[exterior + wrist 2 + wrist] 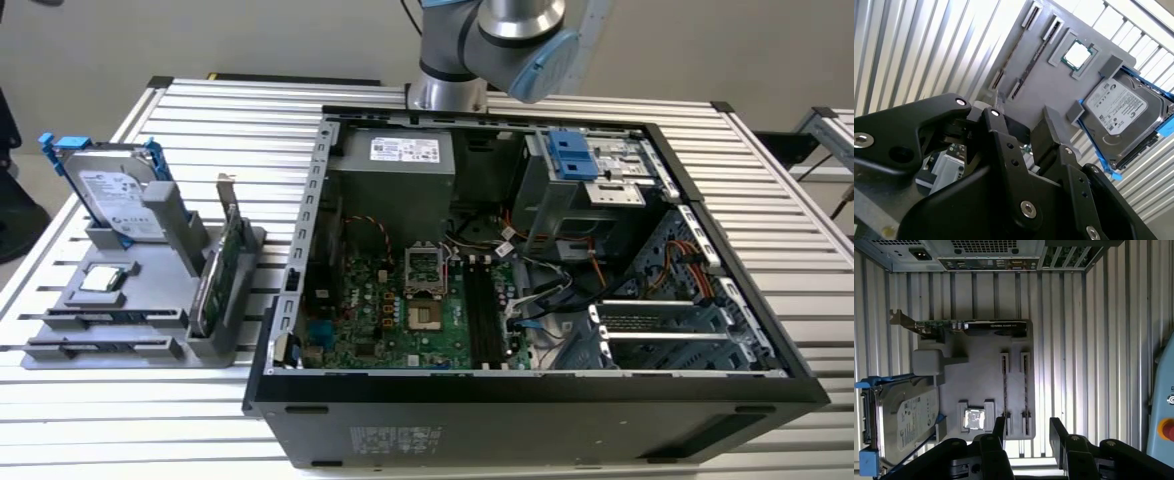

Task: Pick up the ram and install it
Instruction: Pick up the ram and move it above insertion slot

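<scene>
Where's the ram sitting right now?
In the first wrist view, two ram sticks stand on edge in the grey holder, beside the processor chip, near the hand.

Grey tray [979, 385] — silver drive [909, 415], blue rails [869, 460]; black hand [1028, 430].

HDD [114, 195] on tray [154, 300], exterior view's left of case [534, 415].

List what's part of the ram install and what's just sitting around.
Job: ram in the gray holder; gripper, open above it; computer case.
Lying about: hard drive; expansion card; processor chip.
</scene>
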Tool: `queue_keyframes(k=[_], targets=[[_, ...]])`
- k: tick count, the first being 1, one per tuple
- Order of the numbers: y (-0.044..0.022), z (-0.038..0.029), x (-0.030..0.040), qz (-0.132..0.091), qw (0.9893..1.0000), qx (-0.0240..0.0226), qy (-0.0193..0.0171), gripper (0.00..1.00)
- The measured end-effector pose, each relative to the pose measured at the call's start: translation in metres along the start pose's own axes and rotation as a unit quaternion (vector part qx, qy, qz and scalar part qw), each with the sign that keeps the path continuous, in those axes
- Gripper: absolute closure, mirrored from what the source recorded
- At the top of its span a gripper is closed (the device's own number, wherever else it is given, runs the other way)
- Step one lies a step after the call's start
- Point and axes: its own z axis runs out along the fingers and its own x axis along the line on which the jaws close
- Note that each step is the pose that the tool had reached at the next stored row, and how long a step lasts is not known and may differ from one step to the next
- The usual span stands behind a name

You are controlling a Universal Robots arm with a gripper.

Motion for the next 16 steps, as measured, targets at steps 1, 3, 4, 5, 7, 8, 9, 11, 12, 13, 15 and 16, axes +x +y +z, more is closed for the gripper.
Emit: queue_keyframes(k=[1, 3, 4, 5, 7, 8, 9, 11, 12, 13, 15, 16], targets=[[0.0, 0.0005, 0.0, 0.0, 1.0, 0.0001, 0.0, 0.0], [0.0, 0.0012, 0.0, 0.001, 1.0, 0.0002, 0.0, 0.0], [-0.0001, 0.0016, 0.0, 0.001, 1.0, 0.0003, 0.0, 0.0], [-0.0001, 0.0019, 0.0, 0.001, 1.0, 0.0004, 0.0, 0.0], [-0.0001, 0.0027, 0.0001, 0.002, 1.0, 0.0005, -0.0001, 0.0], [-0.0001, 0.0031, 0.0001, 0.002, 1.0, 0.0006, -0.0001, 0.0], [-0.0001, 0.0034, 0.0001, 0.003, 1.0, 0.0007, -0.0001, 0.0], [0.0, 0.0042, 0.0, 0.003, 1.0, 0.0008, -0.0001, 0.0], [-0.0001, 0.0045, 0.0, 0.003, 1.0, 0.0009, -0.0002, 0.0], [-0.0001, 0.0049, 0.0, 0.004, 1.0, 0.001, -0.0002, 0.0], [-0.0002, 0.0057, 0.0001, 0.004, 1.0, 0.0011, -0.0002, 0.0], [-0.0002, 0.006, 0.0001, 0.004, 1.0, 0.0012, -0.0002, 0.0]])
